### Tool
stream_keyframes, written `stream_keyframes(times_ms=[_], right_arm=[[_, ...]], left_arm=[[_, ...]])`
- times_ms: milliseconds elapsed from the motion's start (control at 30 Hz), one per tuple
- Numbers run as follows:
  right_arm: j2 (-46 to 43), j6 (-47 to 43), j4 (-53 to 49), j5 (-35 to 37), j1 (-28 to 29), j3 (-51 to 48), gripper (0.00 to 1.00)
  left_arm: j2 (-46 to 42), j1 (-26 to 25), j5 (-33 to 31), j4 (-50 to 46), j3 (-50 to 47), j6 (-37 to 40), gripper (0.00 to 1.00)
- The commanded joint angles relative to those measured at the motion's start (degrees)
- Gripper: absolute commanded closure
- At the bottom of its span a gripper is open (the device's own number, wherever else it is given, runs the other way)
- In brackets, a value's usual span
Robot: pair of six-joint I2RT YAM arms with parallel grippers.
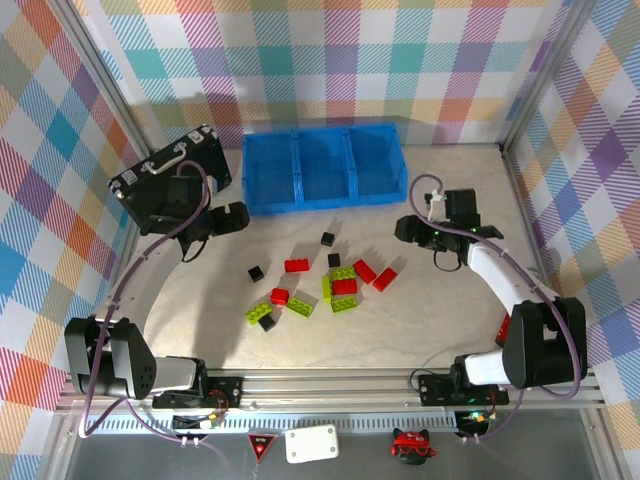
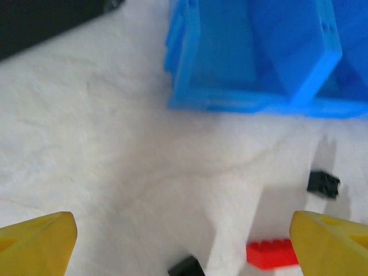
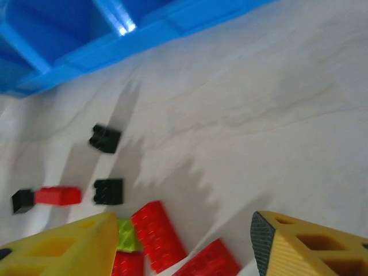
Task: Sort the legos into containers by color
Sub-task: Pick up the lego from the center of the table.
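The left end effector [image 1: 232, 217] is spread wide and empty, hovering just before the left corner of the blue tray [image 1: 322, 207]. The right end effector [image 1: 408, 228] has its fingers apart, holding nothing, near the tray's right end. Between them, red, green and black legos [image 1: 332, 287] lie scattered on the counter [image 1: 450, 330].

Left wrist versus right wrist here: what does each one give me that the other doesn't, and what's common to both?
Left wrist: a corner of the black case at top left, and the left gripper, fingers wide apart. Right wrist: the right gripper, a lime-green brick and two angled red bricks beside it. Both: the blue tray, the white table, small black cubes and, apparently, the same lone red brick.
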Motion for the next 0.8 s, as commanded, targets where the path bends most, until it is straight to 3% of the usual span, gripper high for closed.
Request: stream_keyframes(times_ms=[0, 167, 300, 500, 667, 767], right_arm=[[1.74, 1.60, -10.89, -0.97, 3.46, 3.79, 0.37], [0.25, 4.15, -13.45, 0.77, 7.56, 3.79, 0.45], [-0.53, 7.54, -15.05, 4.52, 11.66, 3.51, 0.44], [-1.51, 21.11, -16.38, 9.50, 14.99, 2.77, 0.44], [-1.34, 35.80, -22.46, 19.71, 16.76, 3.56, 0.41], [-0.74, 41.64, -25.64, 21.84, 17.45, 3.72, 0.39]], left_arm=[[-1.05, -0.22, 5.52, -5.69, -0.39, 0.89, 0.06], [-2.25, -0.20, 5.40, -2.32, -4.25, 3.72, 0.06], [-1.77, -0.22, 6.84, -1.48, -3.72, 2.80, 0.07], [-2.34, -0.13, 4.08, -2.10, -3.45, 3.91, 0.06], [-2.60, -0.13, 4.09, -1.80, -4.09, 3.49, 0.06], [-2.20, -0.13, 4.91, -1.20, -4.10, 2.66, 0.06]])
